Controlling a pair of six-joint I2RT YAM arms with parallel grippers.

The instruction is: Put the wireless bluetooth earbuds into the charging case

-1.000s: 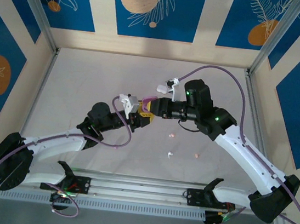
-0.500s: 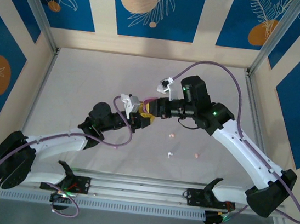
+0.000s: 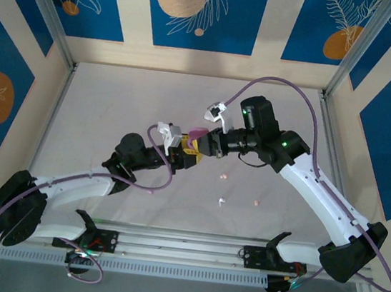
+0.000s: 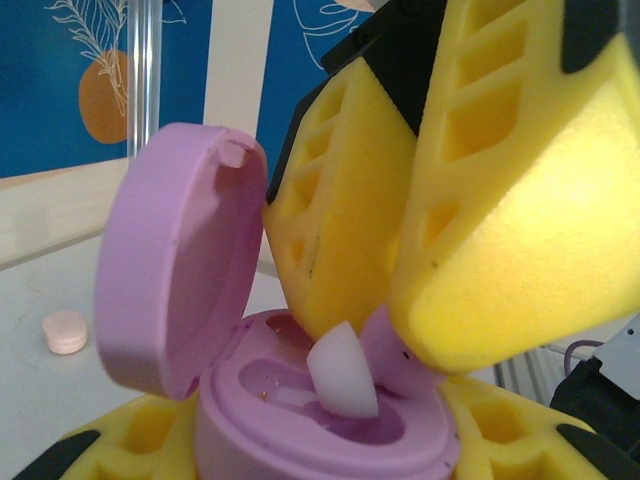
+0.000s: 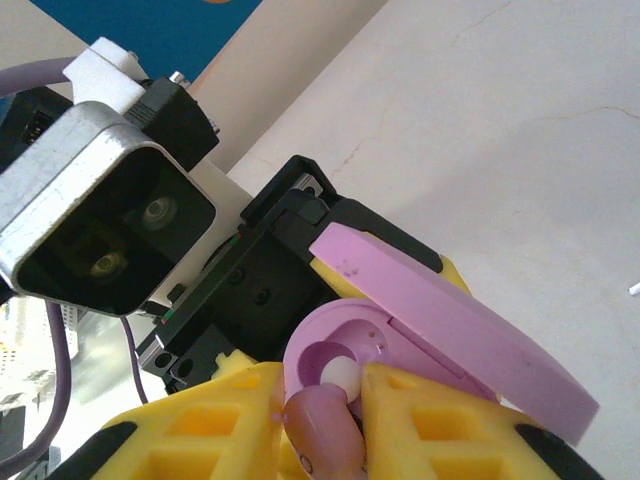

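My left gripper (image 4: pixel 325 455) is shut on the base of the pale purple charging case (image 4: pixel 300 425), whose lid (image 4: pixel 170 260) stands open to the left. My right gripper (image 5: pixel 325 425) is shut on a pale purple earbud (image 5: pixel 322 435). Its white tip (image 4: pixel 343 375) is down in one of the case's wells, and the right gripper's yellow fingers (image 4: pixel 350 200) hang just above the case. In the top view the two grippers meet at mid-table, side by side, with the lid (image 3: pixel 197 131) showing between them.
Loose buds lie on the white table in front of the right arm: a peach-pink one (image 3: pixel 224 176), a white one (image 3: pixel 222 202) and another peach-pink one (image 3: pixel 255 201). A small peach-pink round piece (image 4: pixel 66 332) lies on the table beyond the lid. Walls ring the table.
The right gripper has turned a little at the case held by the left gripper, with the purple earbud's tip in the well. The left arm barely moved.
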